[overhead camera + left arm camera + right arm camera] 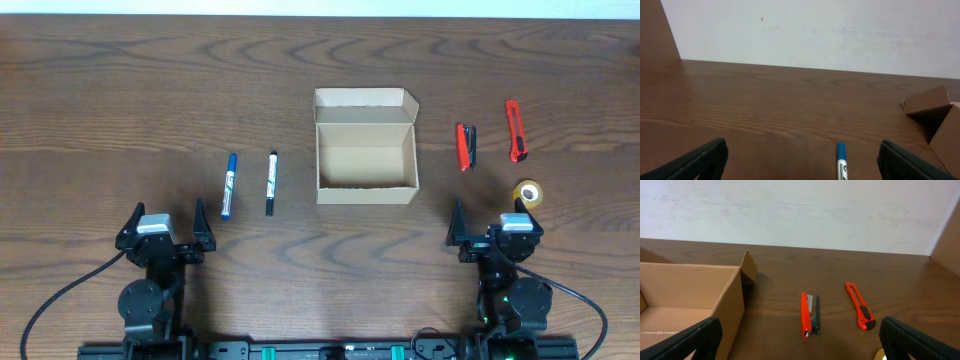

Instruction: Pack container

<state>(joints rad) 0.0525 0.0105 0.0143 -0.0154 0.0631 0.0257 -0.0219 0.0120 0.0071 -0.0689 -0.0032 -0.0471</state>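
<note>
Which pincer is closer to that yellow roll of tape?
Right. The tape roll lies just ahead of the right pincer; the left pincer sits far across the table, past the box.

Left wrist view's edges crop the container (928, 101) and blue marker (841, 161).

Left gripper (802, 156) fingers spread wide; blue-capped marker (841, 161) between them on wooden table (765, 110); container (927, 101) flap at right edge.

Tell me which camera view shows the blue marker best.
The overhead view: the blue marker lies there whole, from cap to tail, left of the container. The left wrist view catches only its blue-capped end, cut off by the bottom edge. The right wrist view does not show it.
</note>
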